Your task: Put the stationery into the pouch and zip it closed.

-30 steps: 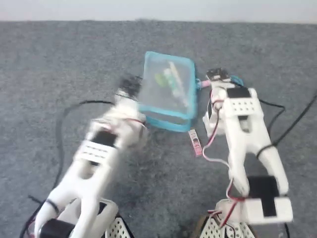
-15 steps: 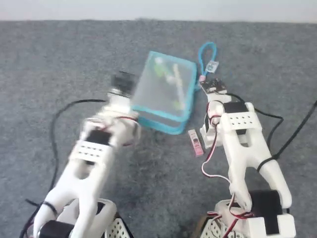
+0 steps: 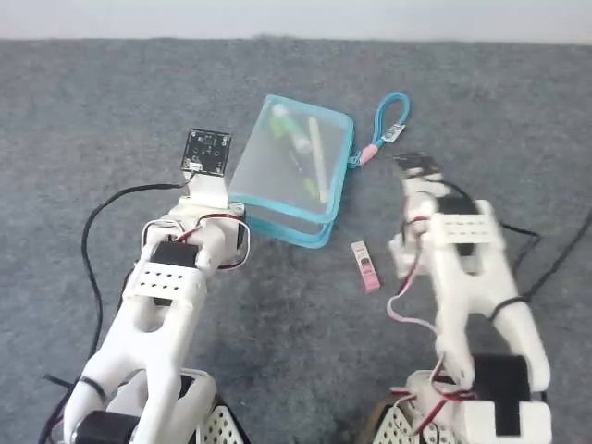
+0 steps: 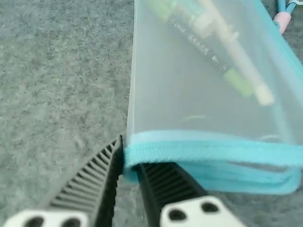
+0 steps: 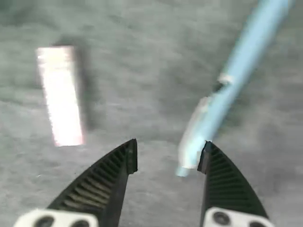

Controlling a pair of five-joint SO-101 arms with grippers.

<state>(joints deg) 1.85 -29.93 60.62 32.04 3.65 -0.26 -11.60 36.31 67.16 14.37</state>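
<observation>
**Left gripper** point(image 4: 129, 163) pinches the teal corner seam of the pouch point(image 4: 189, 94), fingers closed on the fabric. Pens point(image 4: 213, 42) lie inside, beyond the fingertips. **Right gripper** point(image 5: 169, 151) hangs spread over the carpet point(image 5: 142, 38), holding nothing. The tip of what looks like a pale blue pen point(image 5: 236, 66) lies just inside one finger. A pink bar point(image 5: 61, 94) lies outside the other finger, apart from it.

The step in hand appears to be picking up the loose pen. To do it well, the right gripper should shift along the barrel so its fingers straddle the shaft rather than the tapering tip. It should sit square across the shaft and come down to the carpet before closing. The left pinch should hold firm at the corner so the pouch does not slide when the pen arrives. Whether the pouch's mouth is open cannot be told.

The right wrist view supplies the pen's tip beside the finger. The left wrist view supplies the bite on the seam. The high view adds the layout, with the bar between the two arms and a blue strap point(image 3: 389, 123) trailing from the pouch's far corner.
</observation>
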